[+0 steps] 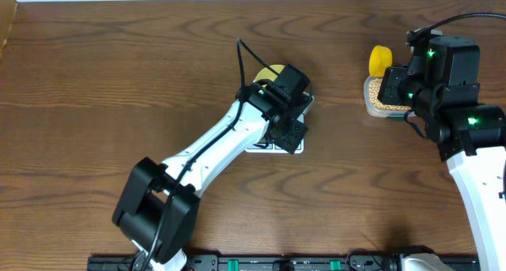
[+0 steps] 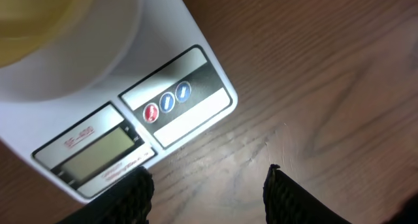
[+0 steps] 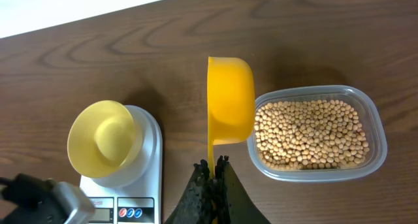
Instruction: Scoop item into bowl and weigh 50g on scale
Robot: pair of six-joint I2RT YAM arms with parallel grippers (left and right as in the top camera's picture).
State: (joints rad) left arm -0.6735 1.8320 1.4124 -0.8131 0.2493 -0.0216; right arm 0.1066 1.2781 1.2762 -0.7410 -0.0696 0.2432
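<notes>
The left gripper [image 2: 209, 176] hangs open over bare table [image 2: 326, 87], just in front of the scale [image 2: 196, 67]. Its two dark fingers [image 2: 130, 198] stand well apart with nothing between them, and they touch neither the scale nor the bowl [image 2: 32, 21]. In the left wrist view, the scale's grey display and its red and blue buttons lie just ahead of the fingertips. The display is too blurred to read.

The right gripper [image 3: 213, 168] is clenched on the thin handle of the yellow scoop [image 3: 230, 100]. Its fingers [image 3: 196, 198] are pressed together with only the handle between them. The scoop's cup is turned on its side and sits at the left end of the clear tub [image 3: 377, 145], overlapping that rim. Whether it touches the tub cannot be told.

The beans [image 3: 307, 132] lie in the tub and fill it in an even tan layer. The tub stands to the right of the scale, well apart from it.

The bowl stands on the scale's round platform, and its inside shows plain pale yellow. From overhead, the left arm covers most of the scale, and only an edge of the bowl shows beside the wrist.
</notes>
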